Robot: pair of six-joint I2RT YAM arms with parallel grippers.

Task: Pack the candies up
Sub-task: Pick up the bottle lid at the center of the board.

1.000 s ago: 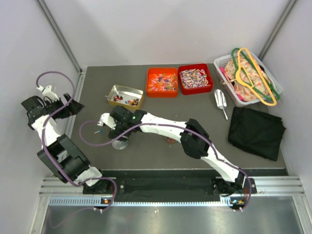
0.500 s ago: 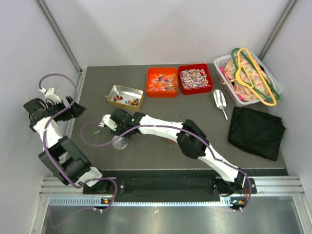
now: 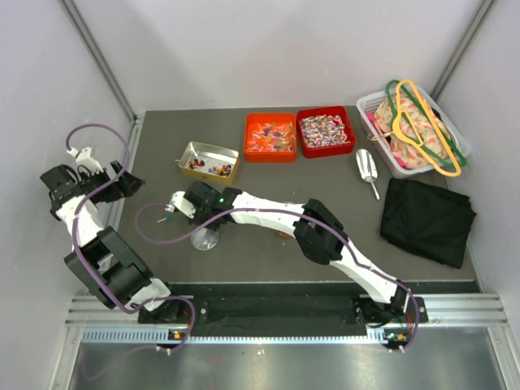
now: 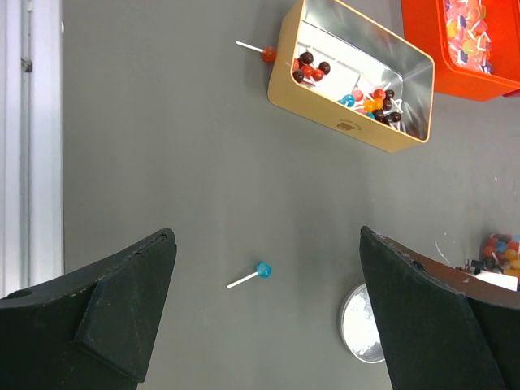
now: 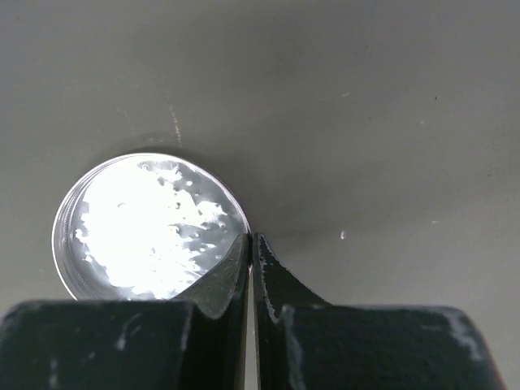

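Right gripper [image 5: 250,238]: the jaws are drawn almost together, one tip inside and one outside the rim of a small round clear lid [image 5: 150,227]. It appears to pinch the thin wall, a hold that would let it lift the lid off the table.
Lid: it lies on the dark grey table [image 3: 268,195], in the near left part, well apart from the trays. I judge this a spot that both arms can reach.
Left gripper [image 4: 266,234]: it is spread wide and holds nothing. It hangs over the table's left side and looks down on the lid, probably standing by.
Candies [image 3: 323,128]: they are heaped in the square red plastic tray [image 3: 327,154] at the far edge. Some sweets already show in the jar under the right arm; glare covers the lid.
Square orange plastic tray [image 3: 270,159]: it sits just beside the red one and holds orange and yellow wrapped sweets.
Rectangular gold metal tin [image 4: 357,134]: it holds lollipops. A blue lollipop [image 4: 260,269] and a red lollipop [image 4: 267,54] lie loose on the table.
Small metal scoop [image 3: 367,166]: it lies near the red tray, handy for lifting candies.
Writing: there is a small dark mark on the tin's side, too small to read. Nothing else is legible.
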